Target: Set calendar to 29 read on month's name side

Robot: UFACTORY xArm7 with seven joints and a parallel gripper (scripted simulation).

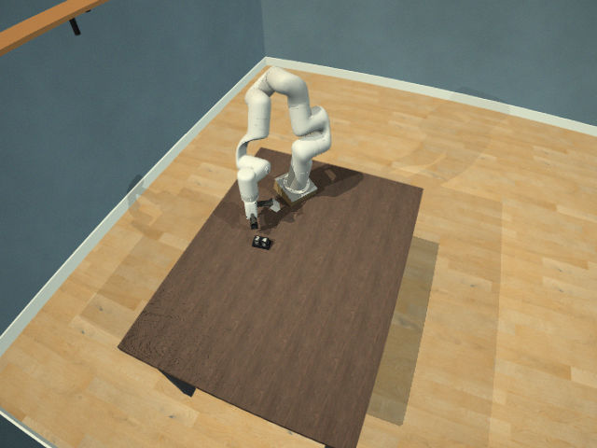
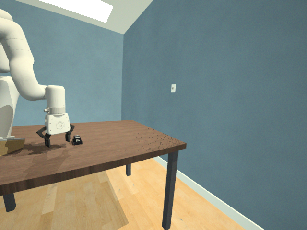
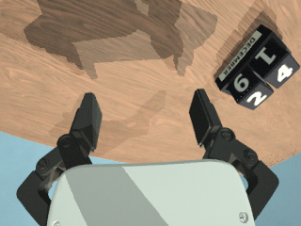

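The black calendar tray point(image 1: 255, 246) point(image 3: 240, 56) stands on the table, its DECEMBER label facing the upper left of the wrist view. Both dark cubes sit in it side by side. One cube point(image 3: 264, 56) shows a 1 on the month side and a 4 on top. The other cube point(image 3: 241, 83) shows a 6-or-9 digit on the month side and a 2 on top. I cannot tell for sure whether the month-side digits are upright. My gripper point(image 2: 57, 143) point(image 3: 145, 102) is open and empty, low over the table and beside the tray, not touching it.
The brown table point(image 1: 308, 308) point(image 2: 109, 141) carries the arm's base point(image 1: 295, 190), which stands behind the gripper. Shadows of the arm fall on the table near the gripper. The blue wall point(image 2: 210, 98) lies beyond the table's edge.
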